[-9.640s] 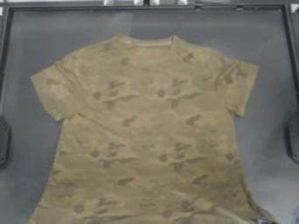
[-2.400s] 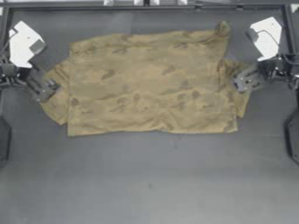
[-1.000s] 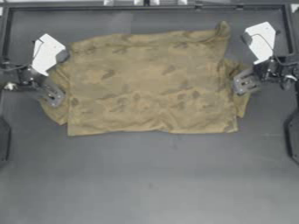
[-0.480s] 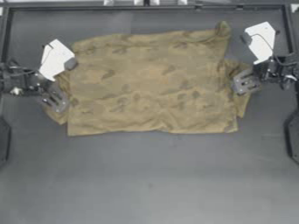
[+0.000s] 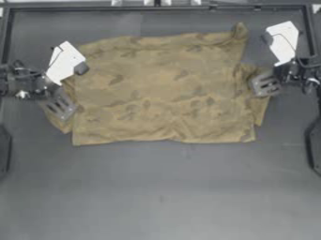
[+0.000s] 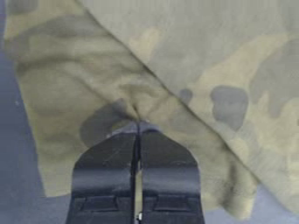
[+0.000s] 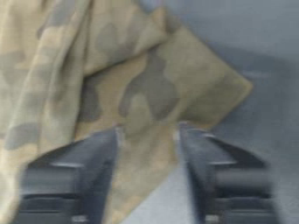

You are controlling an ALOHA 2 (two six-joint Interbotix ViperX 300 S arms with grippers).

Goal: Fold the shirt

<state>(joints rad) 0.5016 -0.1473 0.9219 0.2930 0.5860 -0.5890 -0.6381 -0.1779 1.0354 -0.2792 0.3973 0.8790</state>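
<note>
Shirt [image 5: 160, 89] folded once, sleeve step underway. Left gripper [image 6: 137, 124] at 9 o'clock pinches sleeve cloth, apparently; right gripper [image 7: 149, 131] at 3 o'clock, jaws wide, must close next.

From the middle of the table [image 5: 160, 197], everything toward six o'clock is bare surface, open for passage. Toward twelve lies the shirt [image 5: 163, 89], flat and low. At its nine o'clock edge the left gripper [image 5: 59, 107] blocks the way; at three o'clock the right gripper [image 5: 263, 85] does.
</note>
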